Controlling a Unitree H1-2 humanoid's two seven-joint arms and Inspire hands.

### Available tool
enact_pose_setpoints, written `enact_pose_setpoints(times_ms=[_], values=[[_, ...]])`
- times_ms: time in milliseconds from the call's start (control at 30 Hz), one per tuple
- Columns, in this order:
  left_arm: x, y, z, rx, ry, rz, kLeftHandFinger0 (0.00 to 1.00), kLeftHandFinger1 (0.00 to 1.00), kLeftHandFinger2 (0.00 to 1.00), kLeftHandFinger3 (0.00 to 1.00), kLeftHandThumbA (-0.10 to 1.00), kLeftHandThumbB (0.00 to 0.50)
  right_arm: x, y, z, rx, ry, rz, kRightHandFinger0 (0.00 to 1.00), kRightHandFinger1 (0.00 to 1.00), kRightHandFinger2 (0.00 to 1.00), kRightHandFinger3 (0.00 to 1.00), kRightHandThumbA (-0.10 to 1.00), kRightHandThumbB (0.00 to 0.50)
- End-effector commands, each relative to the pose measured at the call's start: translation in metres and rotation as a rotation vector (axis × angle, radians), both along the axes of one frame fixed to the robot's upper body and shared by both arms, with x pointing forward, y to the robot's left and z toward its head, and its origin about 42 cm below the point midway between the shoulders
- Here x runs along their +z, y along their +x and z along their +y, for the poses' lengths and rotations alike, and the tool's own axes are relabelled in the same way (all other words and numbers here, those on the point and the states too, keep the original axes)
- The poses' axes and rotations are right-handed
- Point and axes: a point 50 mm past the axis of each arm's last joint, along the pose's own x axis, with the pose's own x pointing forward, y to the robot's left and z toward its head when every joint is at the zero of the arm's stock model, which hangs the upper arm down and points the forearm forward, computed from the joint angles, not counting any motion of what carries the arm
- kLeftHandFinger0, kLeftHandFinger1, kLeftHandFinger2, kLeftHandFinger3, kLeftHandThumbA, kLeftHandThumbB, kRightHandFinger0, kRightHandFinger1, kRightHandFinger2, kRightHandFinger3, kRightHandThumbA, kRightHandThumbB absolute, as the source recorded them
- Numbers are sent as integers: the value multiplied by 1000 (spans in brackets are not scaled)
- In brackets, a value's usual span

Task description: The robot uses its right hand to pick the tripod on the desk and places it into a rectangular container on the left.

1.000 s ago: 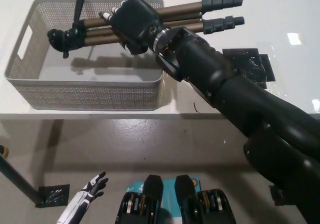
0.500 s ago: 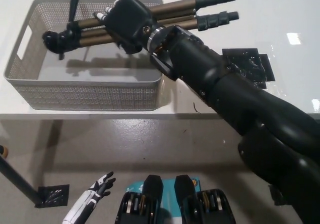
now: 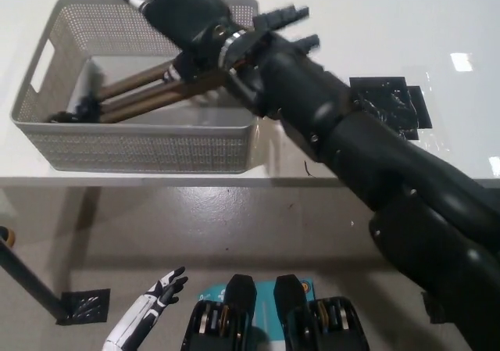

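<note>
The tripod (image 3: 144, 93) lies slanted in the grey mesh container (image 3: 141, 144) at the desk's left. Its black head (image 3: 70, 115) is down at the container's front left. Its bronze legs rise to the right under my arm, and the black feet (image 3: 291, 16) stick out past the right rim, blurred. My black right hand (image 3: 168, 1) hovers over the container's far side, open with fingers spread and nothing in it. My white left hand (image 3: 152, 310) rests low at the bottom left, below the desk, fingers apart.
Black tape patches (image 3: 389, 101) mark the white desk to the right of my arm. The desk's front edge runs across the middle of the picture. On the floor at the bottom left lie a black tape square (image 3: 83, 305) and a dark pole (image 3: 27, 284).
My right hand has let go of the tripod and opened, moving toward the container's far side. The tripod has dropped head-first into the container. The left hand shifted slightly right.
</note>
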Motion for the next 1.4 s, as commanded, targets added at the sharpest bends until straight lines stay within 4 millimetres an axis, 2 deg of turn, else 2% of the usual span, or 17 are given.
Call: enact_pose_setpoints(times_ms=[0, 167, 267, 367, 533, 600, 667, 700, 833, 867, 933, 1000, 1067, 1100, 1200, 1300, 1367], values=[[6, 3, 2, -33, 20, -47, 1000, 1000, 1000, 1000, 1000, 500, 54, 8, -17, 0, 129, -70, 1000, 1000, 1000, 1000, 1000, 500], [3, 2, 1, -35, 24, -49, 1000, 1000, 1000, 1000, 1000, 500, 109, 9, -64, 16, 456, 16, 1000, 1000, 1000, 1000, 1000, 489], [4, 1, 2, -21, 33, -40, 1000, 1000, 1000, 1000, 1000, 500, 158, -12, -109, 151, 699, 3, 1000, 1000, 1000, 1000, 1000, 455], [5, 2, 4, -10, 37, -36, 1000, 1000, 1000, 1000, 1000, 500, 213, -64, -165, 327, 936, -59, 1000, 1000, 1000, 1000, 1000, 465], [4, 2, 6, 3, 15, -38, 1000, 1000, 1000, 1000, 1000, 500, 227, -149, -224, 469, 1062, -146, 1000, 1000, 1000, 1000, 1000, 500], [6, 4, 7, 10, 27, -36, 1000, 1000, 1000, 1000, 1000, 500, 210, -193, -251, 525, 1035, -210, 1000, 1000, 1000, 1000, 1000, 500], [6, 7, 6, 15, 11, -35, 1000, 1000, 1000, 1000, 1000, 500, 182, -236, -267, 584, 999, -292, 1000, 1000, 1000, 1000, 1000, 441], [7, 9, 8, 17, 9, -38, 1000, 1000, 1000, 1000, 1000, 500, 158, -260, -270, 606, 1030, -305, 1000, 1000, 1000, 1000, 1000, 483], [10, 12, 10, 21, 6, -43, 1000, 1000, 1000, 1000, 1000, 500, 71, -325, -274, 684, 1228, -270, 1000, 1000, 1000, 1000, 1000, 435], [10, 14, 9, 22, 13, -46, 1000, 1000, 1000, 1000, 1000, 500, 35, -340, -279, 686, 1295, -259, 1000, 1000, 1000, 1000, 1000, 446], [10, 17, 8, 24, 8, -42, 1000, 1000, 1000, 1000, 1000, 500, -7, -365, -275, 671, 1389, -228, 1000, 1000, 1000, 1000, 1000, 449], [11, 22, 6, 24, 3, -37, 1000, 1000, 1000, 1000, 1000, 500, -38, -388, -262, 622, 1445, -147, 1000, 1000, 1000, 1000, 1000, 383], [13, 25, 5, 22, 3, -43, 1000, 1000, 1000, 1000, 1000, 500, -53, -391, -255, 567, 1461, -123, 1000, 1000, 1000, 1000, 1000, 341], [15, 26, 5, 23, -3, -46, 1000, 1000, 1000, 1000, 1000, 500, -77, -387, -248, 528, 1504, -98, 1000, 1000, 1000, 1000, 1000, 338], [16, 23, 6, 30, -8, -49, 1000, 1000, 1000, 1000, 1000, 500, -121, -383, -238, 404, 1641, 115, 1000, 1000, 1000, 1000, 1000, 379], [17, 23, 9, 39, 12, -44, 1000, 1000, 1000, 1000, 1000, 500, -181, -356, -238, 158, 1761, 253, 1000, 1000, 1000, 1000, 1000, 269], [18, 24, 9, 37, -1, -43, 1000, 1000, 1000, 1000, 1000, 500, -214, -341, -243, 42, 1798, 335, 1000, 1000, 1000, 1000, 1000, 294]])
